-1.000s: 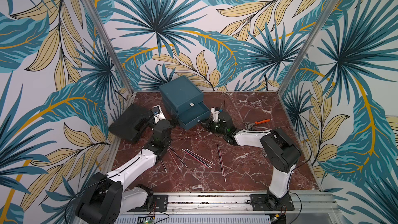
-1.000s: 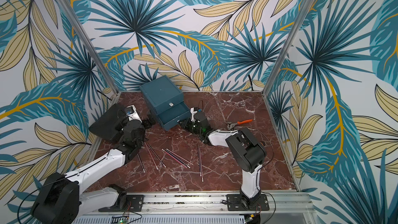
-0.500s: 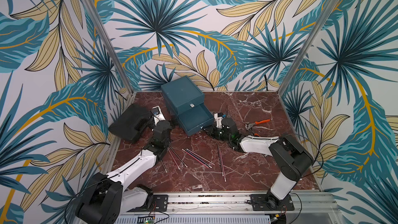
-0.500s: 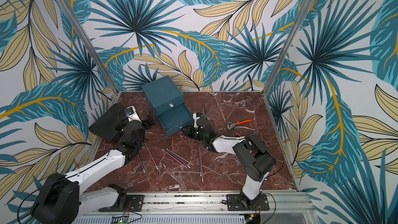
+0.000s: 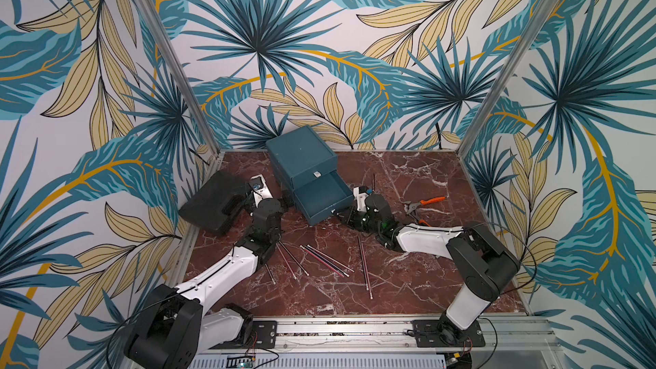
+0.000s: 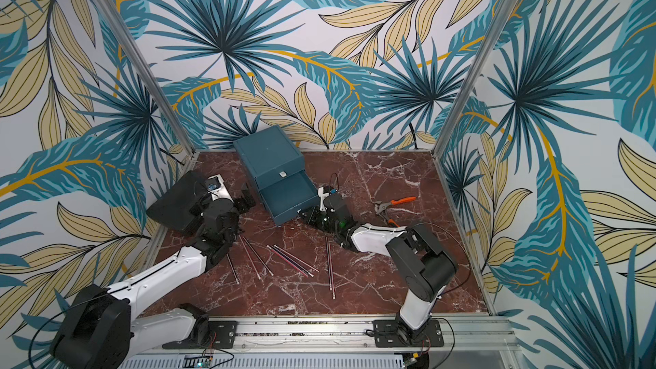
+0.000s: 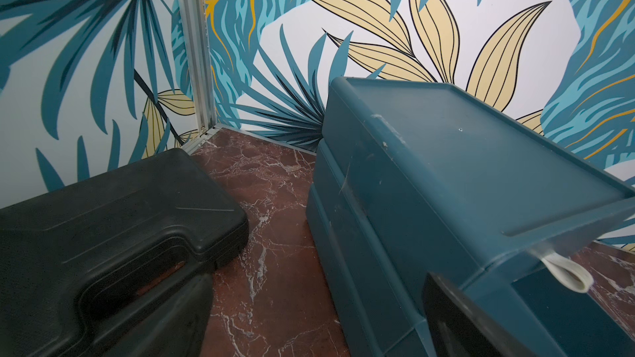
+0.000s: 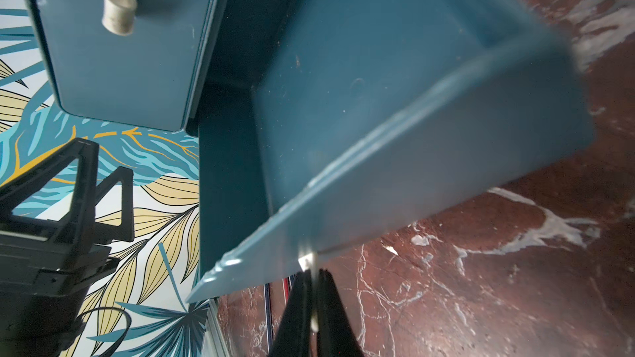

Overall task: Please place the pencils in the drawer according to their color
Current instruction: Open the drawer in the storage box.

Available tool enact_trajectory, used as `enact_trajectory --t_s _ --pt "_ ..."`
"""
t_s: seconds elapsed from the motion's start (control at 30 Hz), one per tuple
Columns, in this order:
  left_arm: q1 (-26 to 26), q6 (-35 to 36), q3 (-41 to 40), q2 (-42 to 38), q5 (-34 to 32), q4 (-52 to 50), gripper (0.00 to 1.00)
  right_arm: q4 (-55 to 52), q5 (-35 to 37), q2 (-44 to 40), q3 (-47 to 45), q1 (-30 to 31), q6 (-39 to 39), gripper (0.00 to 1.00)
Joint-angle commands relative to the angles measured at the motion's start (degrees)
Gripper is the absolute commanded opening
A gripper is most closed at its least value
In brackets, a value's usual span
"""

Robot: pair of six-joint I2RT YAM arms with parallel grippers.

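Nearest the arm bases: pencils [image 5: 324,260] lay loose on the marble tabletop [image 5: 408,289], fanned out between the two arms and well apart from the chest. Shafts were reddish and dark with pale ends. Count uncertain, as one sat partly under the left forearm.

Next back, right side: right fingers [image 8: 295,310] were clenched on the pale pull tab [image 8: 307,262] at the front of the open drawer [image 5: 319,189], low over the tabletop. This drawer, directly under the top drawer [image 5: 309,175], stood pulled well out of the drawer chest [image 5: 301,150]. The top drawer was shut, its own tab free.

Left side, level with the chest: left fingers [image 7: 460,321] were spread wide, grasping nothing, just beside the chest's left front corner. Contact could not be confirmed.

Farther back: black case [image 5: 213,200] lay by the left wall, beside the left wrist. Orange-handled pliers [image 5: 426,202] lay past the right wrist, apart from the pencils. The chest stood skewed, its back corner near the rear wall.
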Motion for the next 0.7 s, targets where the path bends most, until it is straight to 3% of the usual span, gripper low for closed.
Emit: enact_trajectory --t_s 0.0,0.33,0.57,0.67 --pt "0.1 -0.2 -0.8 -0.8 -0.4 0.1 1.0 -5.7 0.4 -1.7 -1.7 1.0 -1.5 0.05" --pt "0.1 -0.4 -0.8 -0.4 0.0 0.6 1.0 -11.0 3.1 -6.1 -2.0 2.4 -3.3 0.05" --pt "0.2 -0.6 -0.9 -0.5 0.0 0.7 1.0 -13.4 4.0 -5.6 -1.8 2.4 -3.5 0.3" --pt "0.1 -0.6 -1.1 -1.0 0.0 0.5 1.0 -15.2 4.2 -6.4 -1.8 2.4 -4.3 0.34"
